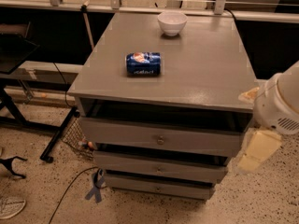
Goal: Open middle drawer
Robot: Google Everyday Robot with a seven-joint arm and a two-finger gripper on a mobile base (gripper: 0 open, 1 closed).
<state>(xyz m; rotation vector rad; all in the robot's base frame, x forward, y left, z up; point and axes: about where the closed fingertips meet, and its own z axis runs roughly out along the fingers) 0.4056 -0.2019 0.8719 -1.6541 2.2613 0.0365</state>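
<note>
A grey cabinet (196, 59) holds three drawers stacked one above another. The middle drawer (140, 164) has a flat grey front with a small round knob (159, 169) at its centre and a dark gap above it. The taller top drawer (117, 133) sits above it and the slim bottom drawer (135, 185) below. My gripper (258, 149) is the cream part under the white round arm housing (280, 107). It hangs off the cabinet's right front corner, level with the top and middle drawers, apart from the knob.
A blue can (143, 63) lies on its side on the cabinet top, and a white bowl (172, 22) stands near the back edge. Black frame legs (56, 136) and a cable (70, 190) are on the speckled floor to the left.
</note>
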